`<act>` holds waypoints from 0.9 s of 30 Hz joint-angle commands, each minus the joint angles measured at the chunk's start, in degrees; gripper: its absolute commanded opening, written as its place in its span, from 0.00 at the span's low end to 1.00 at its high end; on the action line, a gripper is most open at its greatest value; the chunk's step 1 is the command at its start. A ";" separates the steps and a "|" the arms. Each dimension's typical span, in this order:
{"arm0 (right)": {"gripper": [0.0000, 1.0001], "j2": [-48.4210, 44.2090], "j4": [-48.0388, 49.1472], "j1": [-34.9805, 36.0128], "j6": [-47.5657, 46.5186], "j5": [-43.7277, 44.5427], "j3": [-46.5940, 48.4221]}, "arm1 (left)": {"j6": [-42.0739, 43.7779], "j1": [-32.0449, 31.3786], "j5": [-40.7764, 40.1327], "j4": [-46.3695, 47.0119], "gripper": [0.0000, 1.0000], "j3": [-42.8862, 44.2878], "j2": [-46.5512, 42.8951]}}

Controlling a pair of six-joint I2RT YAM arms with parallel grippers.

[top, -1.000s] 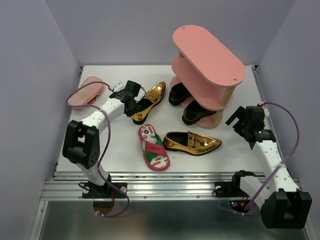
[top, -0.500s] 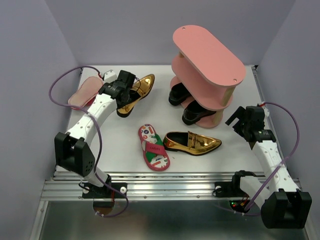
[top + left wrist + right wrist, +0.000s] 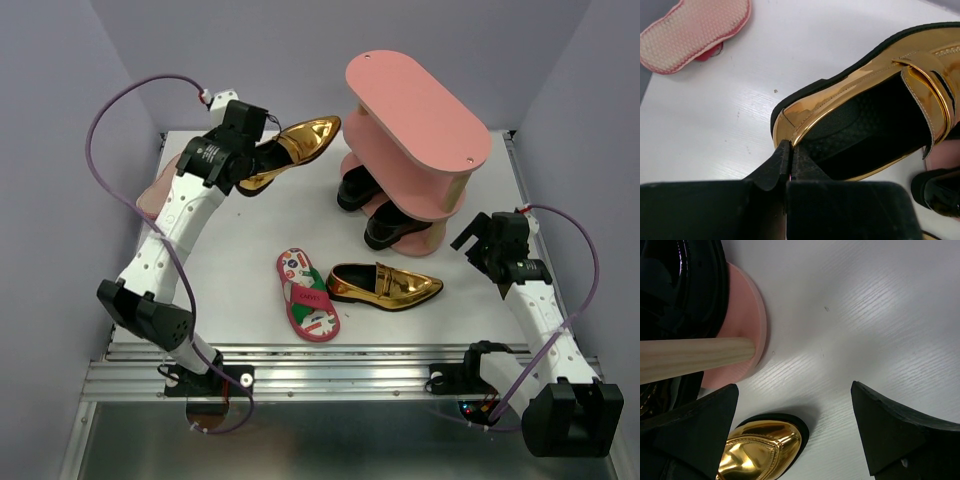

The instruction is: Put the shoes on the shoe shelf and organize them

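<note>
My left gripper (image 3: pixel 252 160) is shut on the heel rim of a gold loafer (image 3: pixel 292 146) and holds it in the air left of the salmon-pink shoe shelf (image 3: pixel 420 110); the wrist view shows the fingers pinching the rim (image 3: pixel 789 150). Two black loafers (image 3: pixel 385 222) sit on the shelf's bottom board. The second gold loafer (image 3: pixel 385 285) and a printed flip-flop (image 3: pixel 307 295) lie on the table in front. The other flip-flop (image 3: pixel 695 32) lies sole up at the far left. My right gripper (image 3: pixel 478 238) is open and empty beside the shelf, over the second gold loafer's toe (image 3: pixel 760 452).
The white table (image 3: pixel 240 250) is boxed in by purple walls on three sides. A wooden shelf post (image 3: pixel 695 357) and the bottom board's edge (image 3: pixel 747 315) are close to my right gripper. A metal rail runs along the near table edge.
My left gripper has lifted the gold loafer off the table and carried it almost straight up. The right arm has not moved.
</note>
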 commanded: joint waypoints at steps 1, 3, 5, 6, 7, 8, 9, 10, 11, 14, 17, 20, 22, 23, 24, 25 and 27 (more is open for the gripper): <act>1.00 -0.19 2.88 -0.13 1.42 -0.59 0.79 | 1.78 -3.35 1.59 0.21 0.00 9.53 3.76; 1.00 -0.19 3.06 -0.13 1.60 -0.94 0.79 | 2.40 -5.19 2.82 -0.33 0.00 12.87 6.05; 1.00 -0.19 2.97 -0.13 1.78 -1.03 0.88 | 2.58 -5.72 5.44 -0.60 0.00 14.28 7.28; 1.00 -0.19 3.06 -0.13 1.78 -1.03 0.97 | 2.58 -6.07 6.07 -0.25 0.00 14.98 8.07; 1.00 -0.28 2.97 -0.13 1.69 -1.12 0.97 | 2.49 -6.16 6.77 0.28 0.00 15.25 8.34; 1.00 -0.45 2.97 -0.13 1.78 -1.03 0.97 | 2.40 -6.25 8.17 0.63 0.00 15.95 8.95; 1.00 -0.46 2.97 -0.13 1.78 -1.03 0.97 | 2.31 -6.43 8.79 0.81 0.00 16.39 9.30; 1.00 -0.63 2.97 -0.13 1.78 -1.20 0.97 | 2.31 -6.51 9.67 0.81 0.00 17.09 9.65; 1.00 -0.63 2.88 -0.13 1.87 -1.29 0.97 | 2.31 -6.60 9.85 0.55 0.00 18.93 10.53; 1.00 -0.98 2.36 -0.13 1.96 -1.38 1.05 | 2.22 -6.69 10.81 0.55 0.00 20.61 11.32; 1.00 -1.60 2.27 -0.13 1.61 -1.56 0.79 | 2.31 -6.69 12.40 0.72 0.00 23.85 13.60; 1.00 -1.60 2.01 -0.13 1.43 -1.30 0.97 | 1.96 -6.69 12.75 0.11 0.00 27.02 15.45; 1.00 -1.77 1.92 -0.13 1.51 -1.38 0.97 | 2.13 -6.78 13.10 0.81 0.00 29.14 17.38; 1.00 -2.04 1.92 -0.13 1.60 -1.47 0.88 | 2.22 -6.69 13.02 0.81 0.00 30.88 19.13; 1.00 -2.13 1.92 -0.13 1.69 -1.56 0.79 | 2.40 -6.69 13.10 0.46 0.00 32.47 20.28; 1.00 -2.21 1.65 -0.13 1.60 -1.82 0.88 | 2.75 -6.69 13.54 -0.50 0.00 33.96 21.51; 1.00 -2.21 1.04 -0.13 1.78 -1.73 1.05 | 2.58 -6.69 13.89 -1.21 0.00 37.82 24.49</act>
